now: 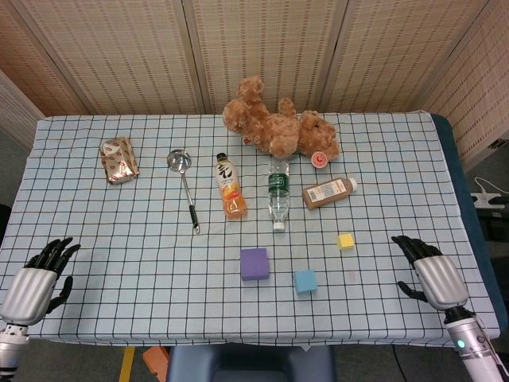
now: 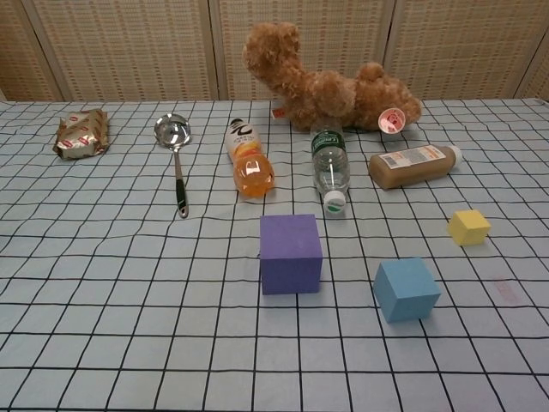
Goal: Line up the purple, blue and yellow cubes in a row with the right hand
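Note:
A large purple cube (image 1: 254,263) (image 2: 291,253) sits near the table's front middle. To its right and slightly nearer lies a blue cube (image 1: 305,281) (image 2: 406,288). A small yellow cube (image 1: 345,240) (image 2: 468,227) rests farther right and farther back. My right hand (image 1: 426,270) hovers over the table's front right, fingers apart and holding nothing, to the right of the yellow and blue cubes. At the front left edge my left hand (image 1: 38,278) is open and empty. Neither hand shows in the chest view.
Behind the cubes lie a clear water bottle (image 1: 277,192), an orange juice bottle (image 1: 229,186), a brown bottle (image 1: 327,192), a ladle (image 1: 184,182), a snack packet (image 1: 118,159) and a teddy bear (image 1: 277,126). The checked cloth (image 1: 119,263) covers the table.

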Robot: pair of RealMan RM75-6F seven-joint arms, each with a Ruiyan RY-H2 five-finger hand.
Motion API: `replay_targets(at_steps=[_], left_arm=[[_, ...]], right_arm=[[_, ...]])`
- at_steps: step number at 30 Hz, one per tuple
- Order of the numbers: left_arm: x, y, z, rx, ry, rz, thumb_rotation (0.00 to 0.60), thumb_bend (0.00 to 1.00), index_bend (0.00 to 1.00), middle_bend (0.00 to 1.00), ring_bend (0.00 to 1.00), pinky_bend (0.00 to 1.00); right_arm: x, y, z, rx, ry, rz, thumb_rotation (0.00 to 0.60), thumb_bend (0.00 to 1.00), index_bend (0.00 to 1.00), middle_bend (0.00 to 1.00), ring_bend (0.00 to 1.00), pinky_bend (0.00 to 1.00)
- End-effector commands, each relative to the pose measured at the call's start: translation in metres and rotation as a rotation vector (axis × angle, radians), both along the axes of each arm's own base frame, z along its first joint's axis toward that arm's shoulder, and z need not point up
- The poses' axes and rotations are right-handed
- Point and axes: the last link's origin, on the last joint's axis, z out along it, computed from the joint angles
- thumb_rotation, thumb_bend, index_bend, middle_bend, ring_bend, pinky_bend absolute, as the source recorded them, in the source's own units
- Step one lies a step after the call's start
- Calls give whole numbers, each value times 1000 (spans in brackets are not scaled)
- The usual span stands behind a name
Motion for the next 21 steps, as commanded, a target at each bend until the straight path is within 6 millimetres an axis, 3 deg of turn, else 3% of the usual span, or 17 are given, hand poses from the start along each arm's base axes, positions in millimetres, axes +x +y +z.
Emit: replay_targets(at_steps=[1, 4, 9, 13, 21], left_arm=[[0, -1, 2, -7, -6, -2, 600, 558, 166, 84, 66, 301], [0, -2, 3, -6, -23, 1, 600, 558, 165, 84, 66, 301], [0, -2, 4, -18, -30, 5, 600, 557, 165, 84, 66, 300], [1, -2, 4, -16, -35, 0, 600, 558, 166, 85, 67, 300], [1, -1, 2, -28, -31, -2, 600, 557, 165, 90, 66, 300]], right_arm=[[5, 2, -1, -20, -45, 63, 600, 127, 274, 467, 520, 614], [11, -1, 0, -60, -104, 111, 600, 127, 339, 638, 679, 773], [16, -14, 0, -35, -123, 123, 600, 124, 356, 758, 807, 911], [20, -25, -8, 86, -95, 90, 600, 96, 326, 781, 828, 935], [36, -35, -42, 318, -66, 59, 600, 26, 206, 791, 841, 949]])
